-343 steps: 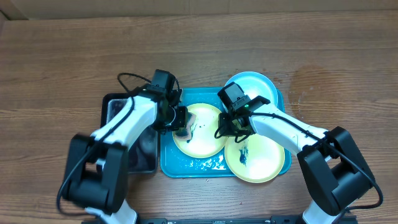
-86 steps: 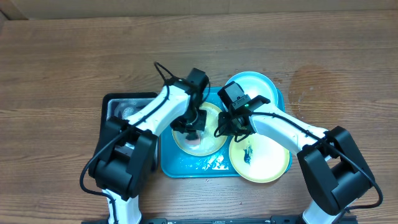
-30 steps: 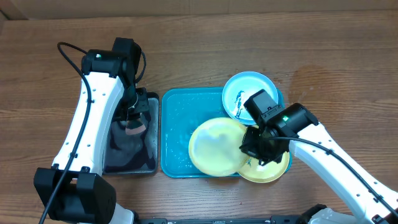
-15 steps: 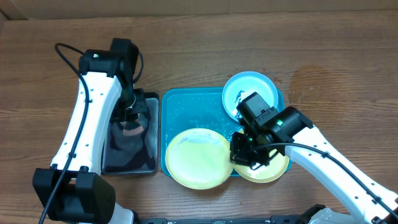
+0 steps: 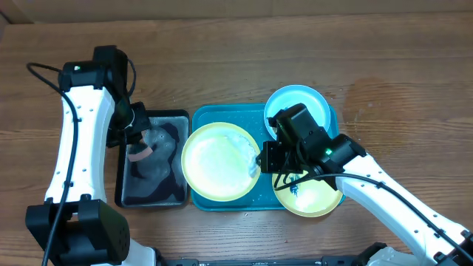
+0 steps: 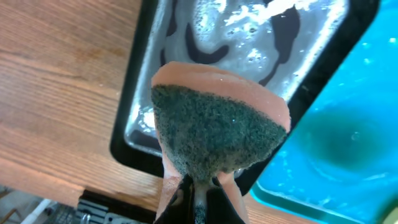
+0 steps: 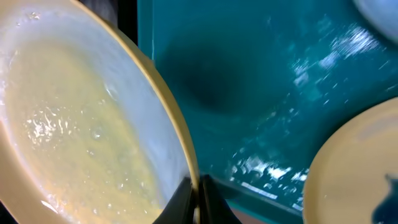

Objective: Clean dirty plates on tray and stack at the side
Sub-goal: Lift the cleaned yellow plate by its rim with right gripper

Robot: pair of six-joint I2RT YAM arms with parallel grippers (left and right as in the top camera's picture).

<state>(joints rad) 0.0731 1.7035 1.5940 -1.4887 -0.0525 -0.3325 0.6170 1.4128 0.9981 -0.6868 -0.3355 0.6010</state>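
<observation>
Grip on the washed yellow-green round plastic plate (image 5: 218,161) is thin: the right gripper (image 7: 194,186) pinches only its wet rim, so carry it slow and level off the large turquoise plastic tray (image 5: 214,114); possibly it's already lifted. Nearest there lies a smeared yellow-green plate (image 5: 314,198), farthest a light-blue plate (image 5: 307,103). Left gripper (image 6: 198,186) clamps a pink sponge (image 6: 217,130) over the sudsy black tray (image 6: 127,112).

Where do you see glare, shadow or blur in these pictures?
Overhead view: even light and sharp, with only soft arm shadows on the table. Left wrist view: white glare on the wet black tray, while the sponge is in focus. Right wrist view: streaky glare and a dark shadow on the blue tray, and the close plate looks slightly soft.
</observation>
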